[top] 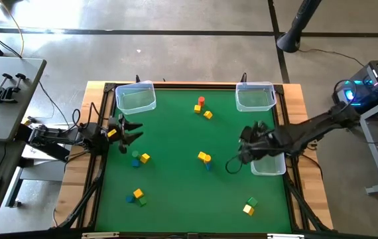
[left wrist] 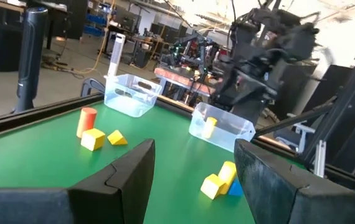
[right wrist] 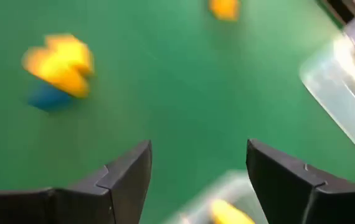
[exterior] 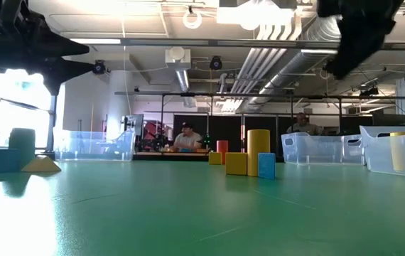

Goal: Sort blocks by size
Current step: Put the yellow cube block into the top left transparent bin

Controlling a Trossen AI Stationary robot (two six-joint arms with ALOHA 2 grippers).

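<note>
- Left pincer hangs over the desk's left side, arm reaching in level from the left edge. Fingers part open, nothing between them: released.
- A small yellow bit shows right at that wrist in the high view; can't tell if it's a block or part of the arm.
- Right pincer sits right of centre, arm stretched in from the right, wrist bent down over the near-right bin. Its fingers are part open too, empty.
- That bin already has a yellow piece inside, so it looks like one size goes there.
- Blocks mostly loose on the green, in small groups: red + two yellow up top between the back bins; yellow w/ blue mid-desk, just beside the right pincer.
- More: green + yellow + blue trio near the left pincer, another cluster low left, last pair low right.
- Back-left bin and back-right bin stand at the far corners, prob. for other sizes; both look empty.
- My read: sort is early, most pieces still on the desk. Mid-desk trio looks the handiest next pick for the right arm.
</note>
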